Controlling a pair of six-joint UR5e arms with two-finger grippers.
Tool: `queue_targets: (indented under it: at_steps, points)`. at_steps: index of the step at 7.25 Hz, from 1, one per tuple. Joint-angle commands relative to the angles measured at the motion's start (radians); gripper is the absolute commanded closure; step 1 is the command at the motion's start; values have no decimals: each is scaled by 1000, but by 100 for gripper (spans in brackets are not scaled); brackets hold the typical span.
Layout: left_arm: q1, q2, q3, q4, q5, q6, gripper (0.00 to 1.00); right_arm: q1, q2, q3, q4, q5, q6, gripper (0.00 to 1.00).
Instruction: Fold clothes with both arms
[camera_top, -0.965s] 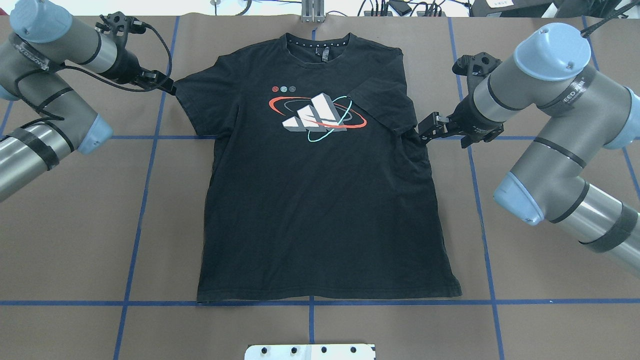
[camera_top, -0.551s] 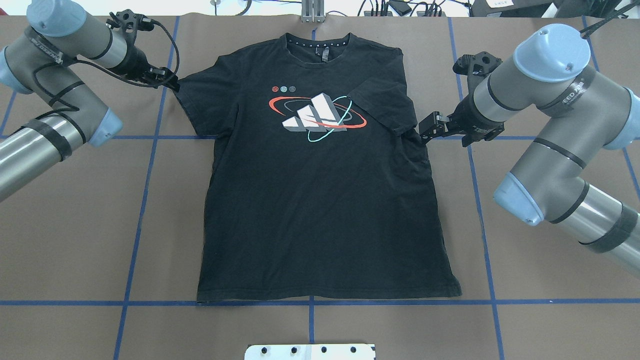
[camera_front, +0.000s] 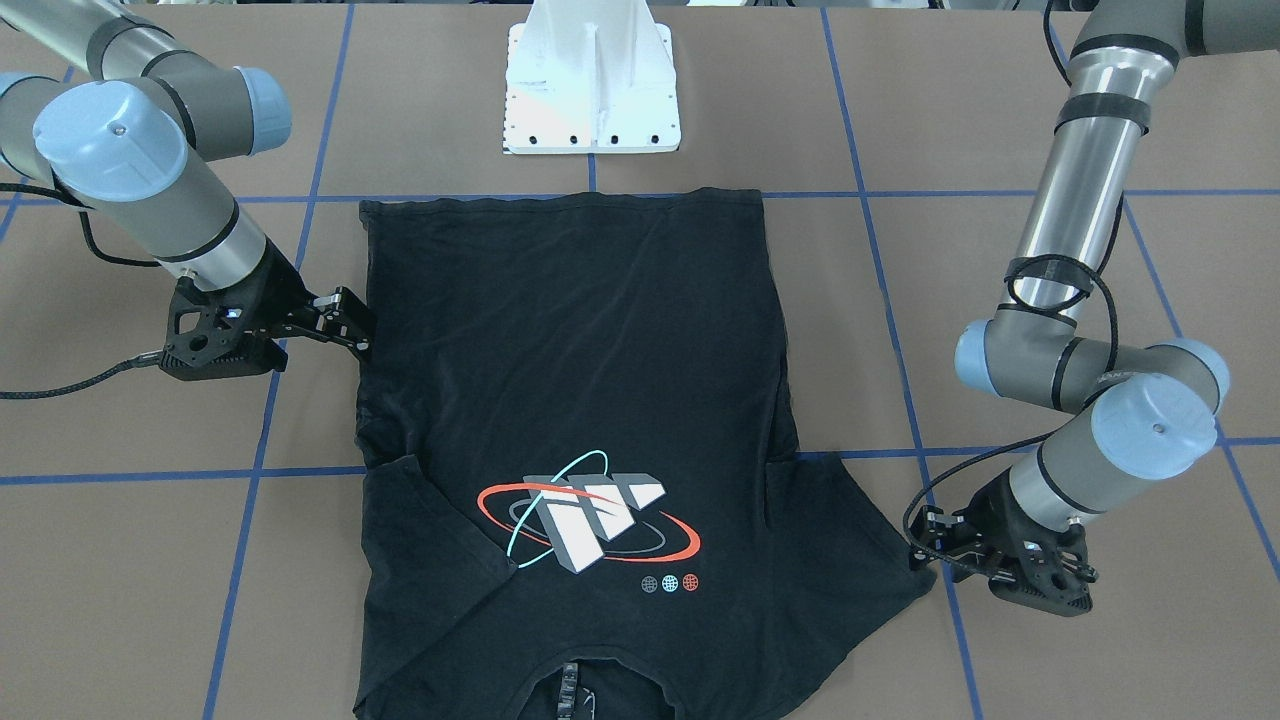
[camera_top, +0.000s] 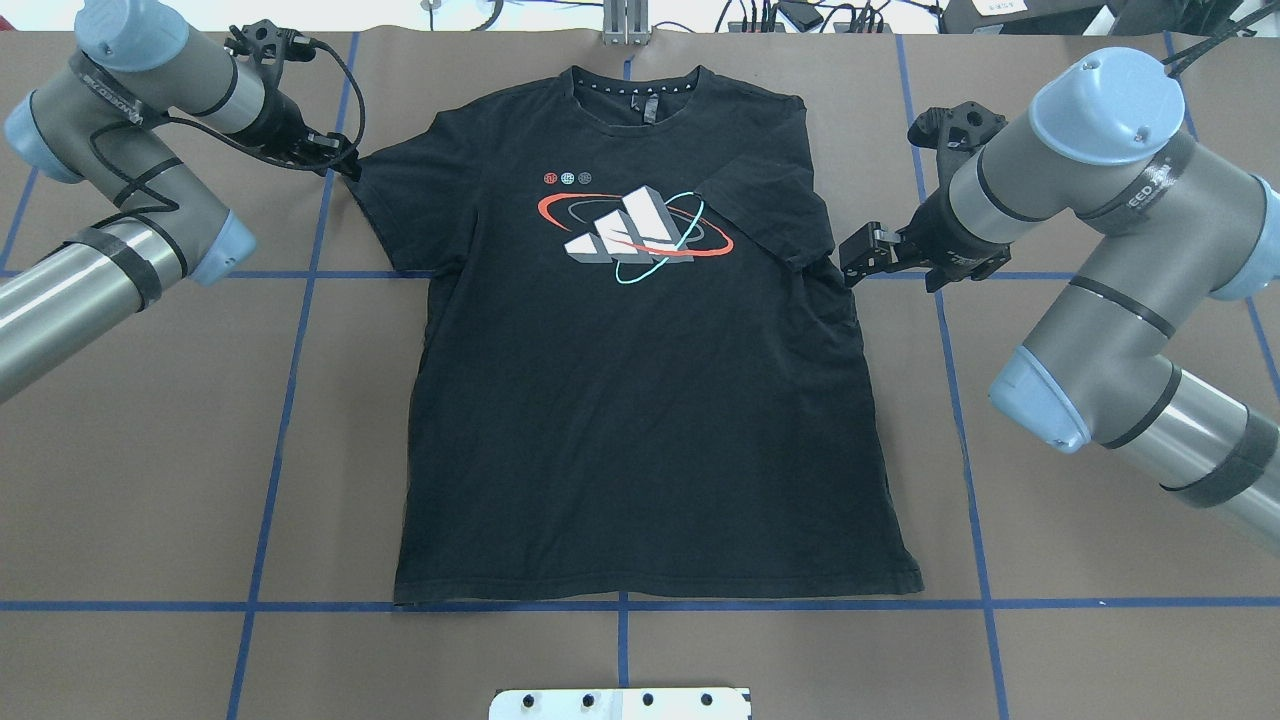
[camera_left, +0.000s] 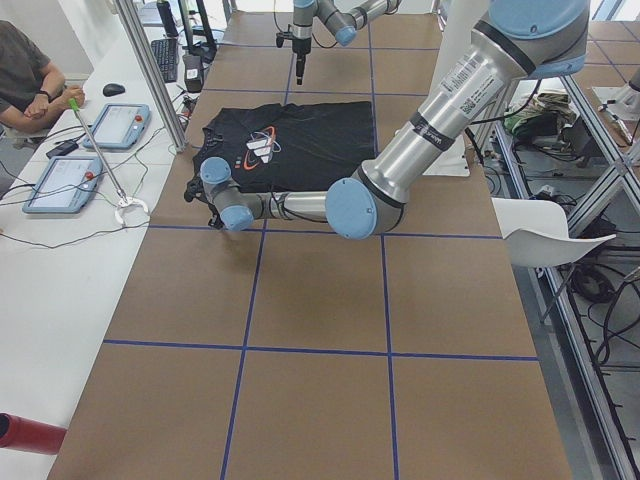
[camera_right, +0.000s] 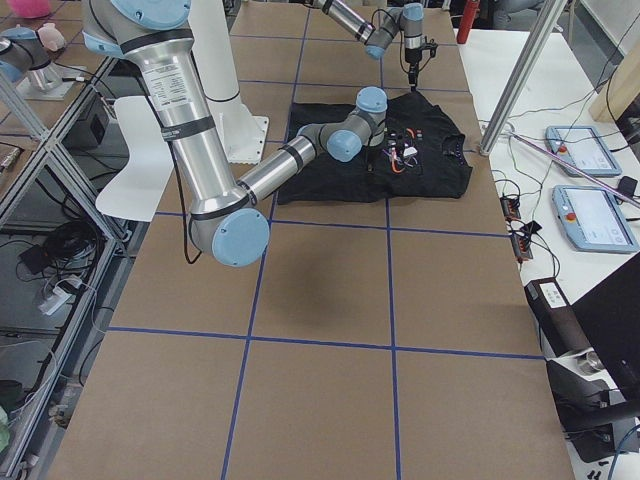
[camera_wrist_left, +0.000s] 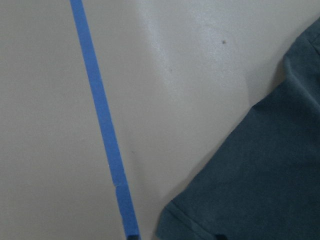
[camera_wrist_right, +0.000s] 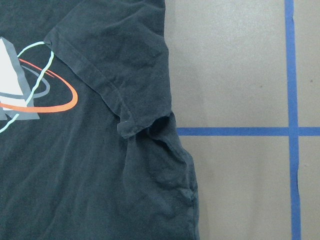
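Looking across the brown table with its blue tape lines, we've got the black T-shirt spread flat in the middle, print up, collar at the far edge and hem nearest our base. Our right arm reaches in from one side and our left arm from the other, the left down near table level and the right held higher, by the upper part of the garment. Now the sleeves: the right sleeve is already turned in over the chest, its cuff touching the rim of the logo, while the left sleeve lies out flat, not folded. So we judge this is the sleeve-tucking step, one side done and one to go. The right fingers look parted and hold nothing, raised over the side seam below that folded sleeve. The left fingers are right at the outer corner of the left sleeve, still parted but closing. Next move, as we read it: get a firm pinch on that cuff corner, lift only a little, and carry it inward over the chest to mirror the other side, without dragging the shirt's body askew.
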Motion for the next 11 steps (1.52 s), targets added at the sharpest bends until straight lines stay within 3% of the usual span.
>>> queue_targets:
  at_steps: [1, 7, 9, 11]
  points:
    - [0, -22, 49, -36, 1, -3, 45, 1, -4, 4, 0, -4, 0, 0]
    - [0, -36, 63, -40, 4, -29, 50, -2, -17, 6, 0, -11, 0, 0]
    - [0, -36, 69, -42, 4, -27, 58, -8, -22, 4, 0, -12, 0, 0]
    - [0, -36, 74, -44, 4, -27, 59, -14, -28, 4, 0, -27, 0, 0]
